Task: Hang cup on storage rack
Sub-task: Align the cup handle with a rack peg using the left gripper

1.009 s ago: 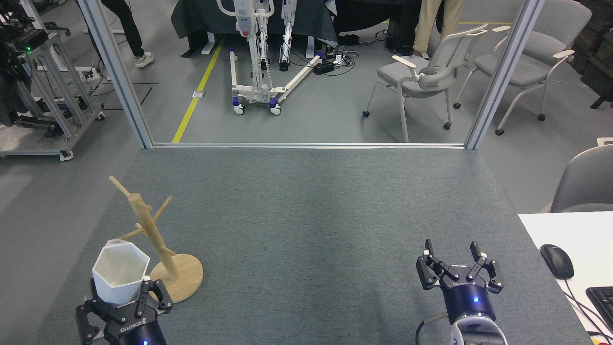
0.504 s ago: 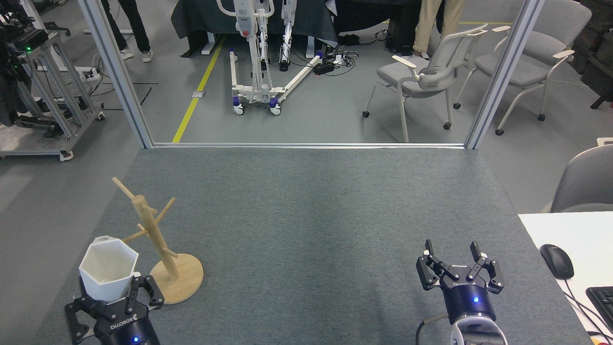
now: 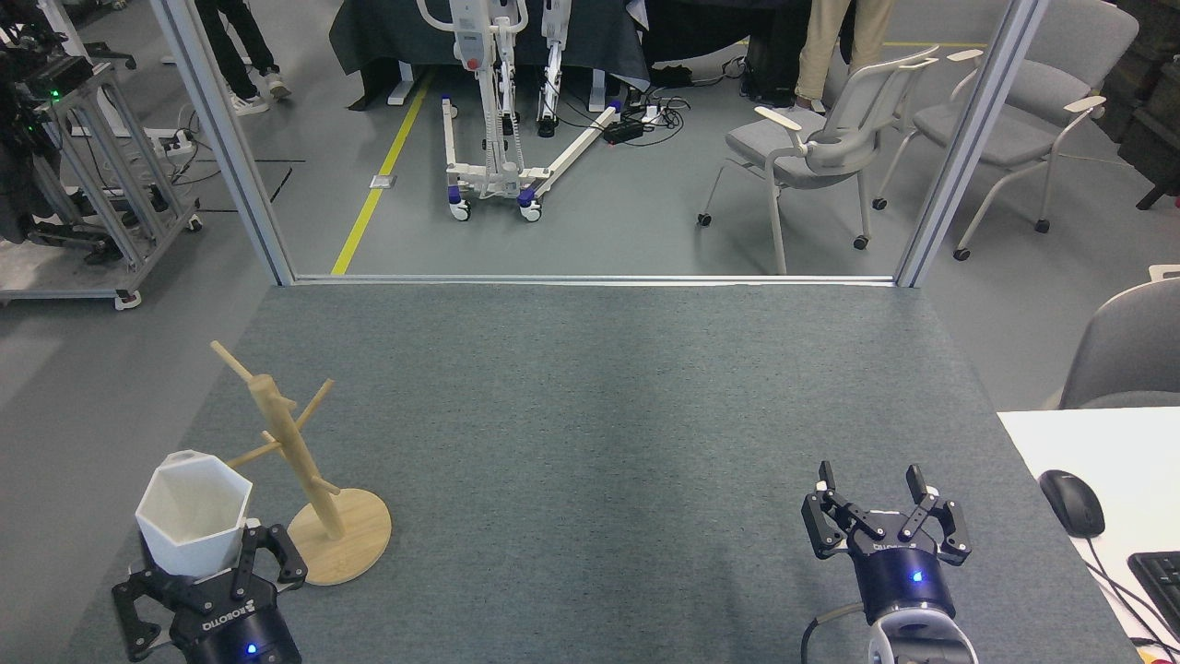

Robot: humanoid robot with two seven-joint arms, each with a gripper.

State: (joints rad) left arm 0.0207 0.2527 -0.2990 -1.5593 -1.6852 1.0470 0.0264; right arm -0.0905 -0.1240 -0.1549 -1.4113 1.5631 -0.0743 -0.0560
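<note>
Cup point(image 3: 192, 512) drifts left, away from the storage rack point(image 3: 309, 484).
Left gripper point(image 3: 205, 576) apparently grips its base, mouth up, now further left of the pegs than a second ago; hanging remains undone. Right gripper point(image 3: 883, 516) idles spread wide, empty.

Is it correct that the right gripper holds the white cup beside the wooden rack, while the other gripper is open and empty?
Not quite. The head view shows the left gripper holding the white cup beside the wooden rack. The open, empty one is the right gripper.
</note>
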